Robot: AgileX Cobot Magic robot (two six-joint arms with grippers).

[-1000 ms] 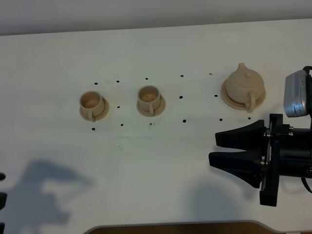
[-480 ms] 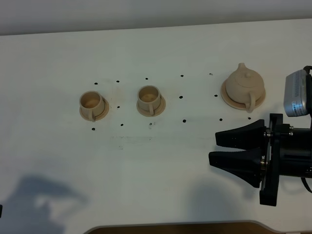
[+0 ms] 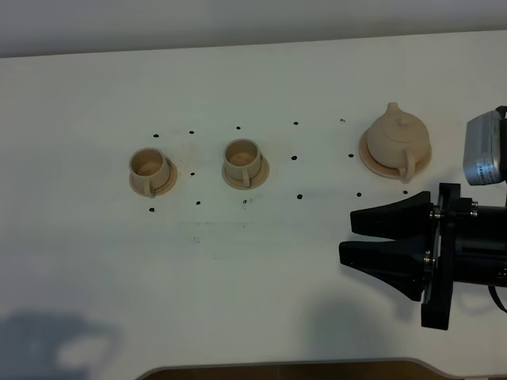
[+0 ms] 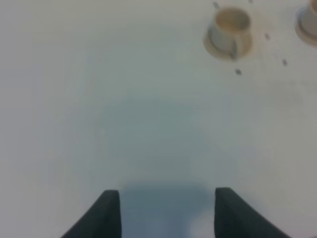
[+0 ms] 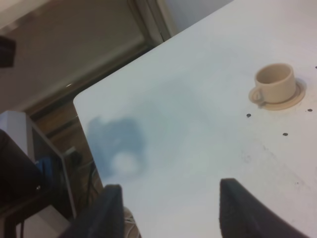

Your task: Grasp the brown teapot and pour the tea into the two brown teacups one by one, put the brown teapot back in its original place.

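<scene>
1. Shadow [image 3: 47,340] at the table's [image 3: 261,71] near-left corner has slid lower and closer to the edge; brown teapot [image 3: 396,136], cups and right gripper [image 3: 348,239] unchanged.
2. Brown teapot sits upright with its lid on, on the wide saucer [image 3: 367,161], far right of the table.
3. Middle teacup [image 3: 242,157] and outer teacup [image 3: 148,166] stand on their own saucers, well left of the teapot, apart from each other.
4. Right gripper hovers near the teapot's handle side, jaws wide, nothing between them.
5. Left gripper [image 4: 166,210] shows only in its wrist view, jaws wide, empty, over bare table.
</scene>
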